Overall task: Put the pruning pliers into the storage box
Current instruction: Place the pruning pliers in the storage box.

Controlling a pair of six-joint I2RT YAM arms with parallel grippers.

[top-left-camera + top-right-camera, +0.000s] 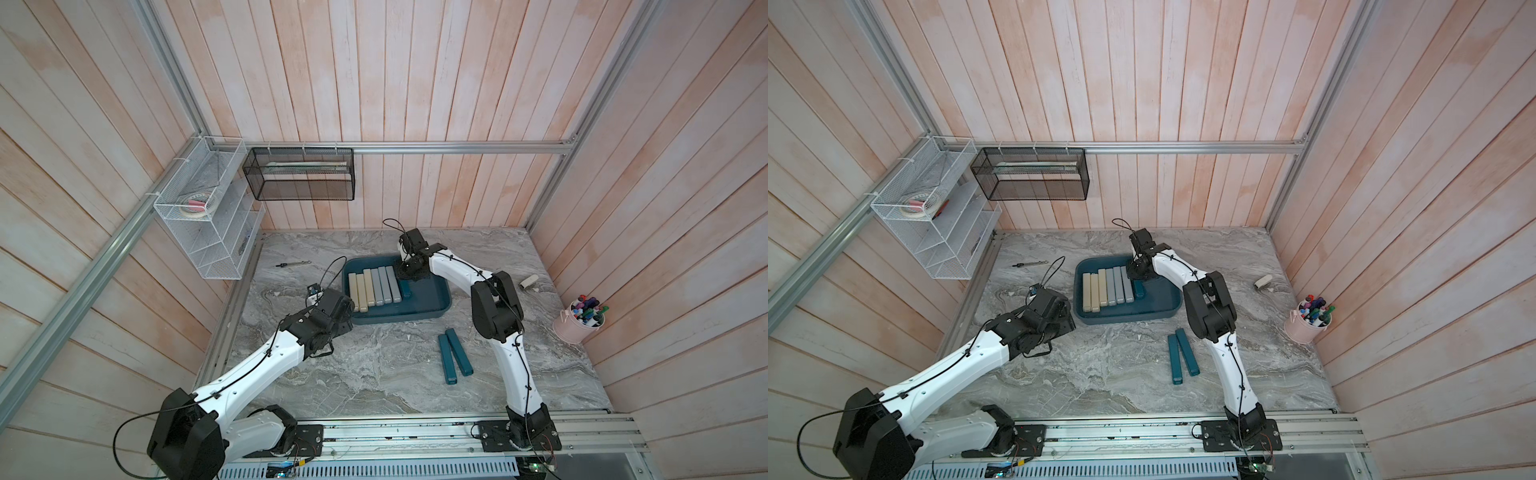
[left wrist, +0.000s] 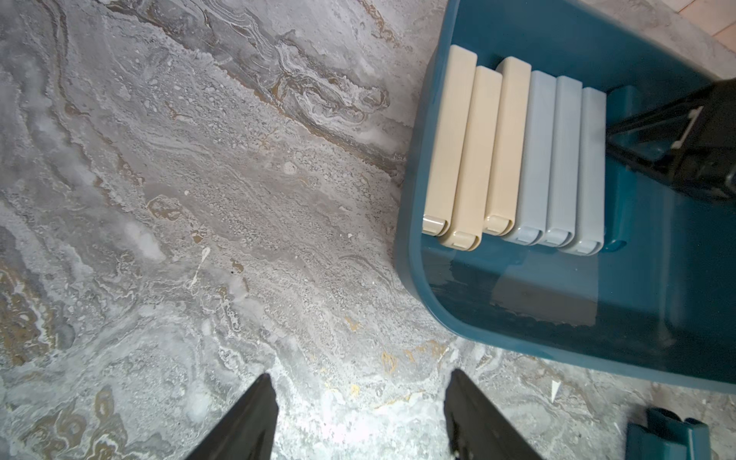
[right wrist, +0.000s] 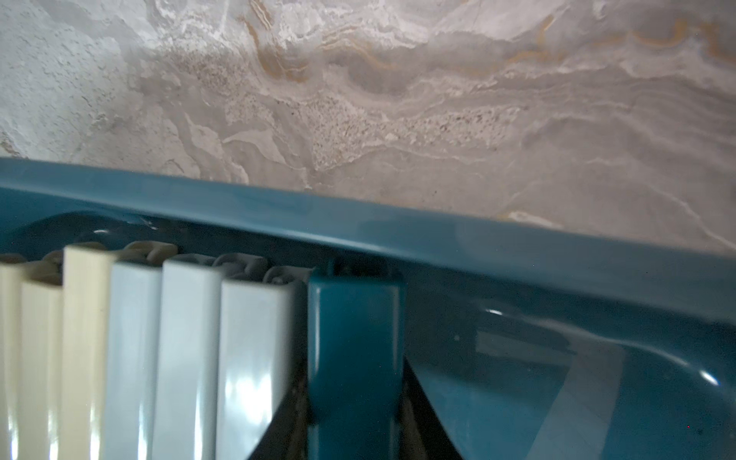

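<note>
- Right gripper (image 3: 354,432) is clamped on a teal bar (image 3: 354,346), one finger on each long side. Gripping across the width keeps the bar parallel to the row already laid.
- The bar sits inside the box (image 1: 428,301), its far end close to the box wall ahead of the jaws. I cannot tell whether it rests on the floor yet.
- Just beside these jaws, toward the left arm, lie three grey bars (image 1: 386,284), with three beige bars (image 1: 359,296) beyond them, all packed side to side.
- A narrow gap shows between the held bar and the nearest grey. My read is that it goes down tight there to save floor for the rest.
- Left gripper (image 2: 360,422) has its jaws apart with nothing between them and bare table (image 1: 374,374) beneath. The box corner is just ahead and to one side. I judge it is parked there to stay clear of the other arm.
- Two loose teal bars (image 1: 454,355) lie side by side on the table, well behind the right jaws and outside the box.
- Tally: seven of nine are in, counting the held one.
- Risk: the finger on the grey side has little room when it opens and could nudge the row.
</note>
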